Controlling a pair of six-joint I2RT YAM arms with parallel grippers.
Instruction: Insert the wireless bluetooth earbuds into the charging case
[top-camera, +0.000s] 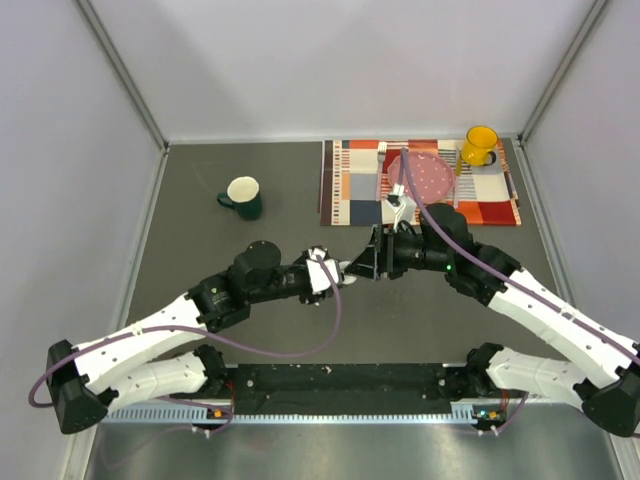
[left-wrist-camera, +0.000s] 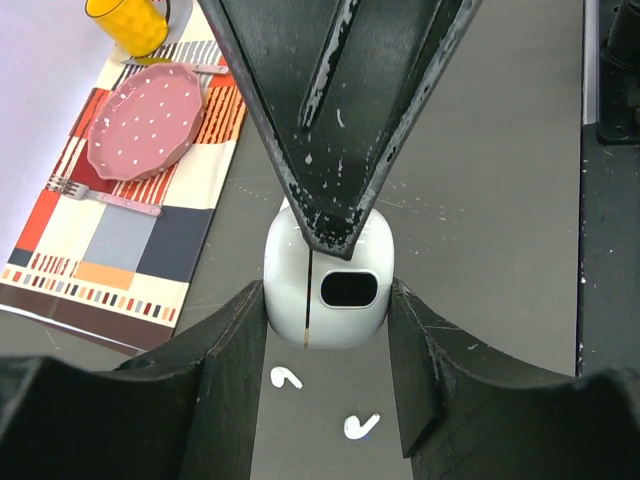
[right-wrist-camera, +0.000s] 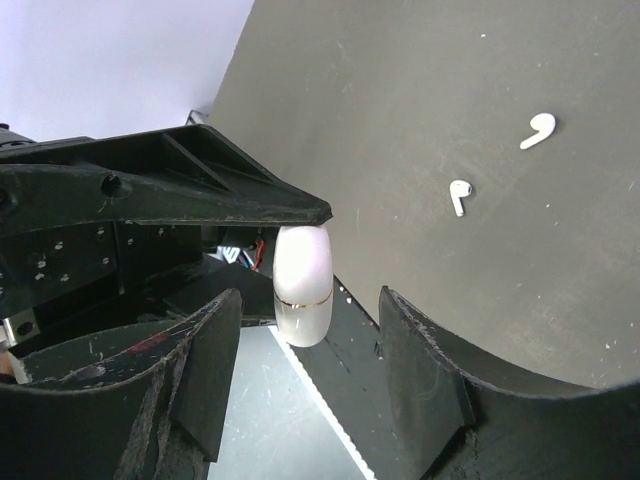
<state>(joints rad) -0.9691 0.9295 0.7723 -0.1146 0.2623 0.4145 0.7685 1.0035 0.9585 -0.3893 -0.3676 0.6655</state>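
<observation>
My top camera looks down from behind my bases. Wrist cameras peer close along my left pincer (left-wrist-camera: 325, 290) and right pincer (right-wrist-camera: 310, 295), facing each other; both share the white case (left-wrist-camera: 292, 280) between them.

Green mug (top-camera: 242, 197) upright, far left on grey table (top-camera: 200, 250). Patchwork placemat (top-camera: 350, 190) far right. On it: pink dotted plate (top-camera: 432, 180), fork (left-wrist-camera: 108, 197) beside plate. Yellow mug (top-camera: 480, 146) at the mat's far right corner.
</observation>
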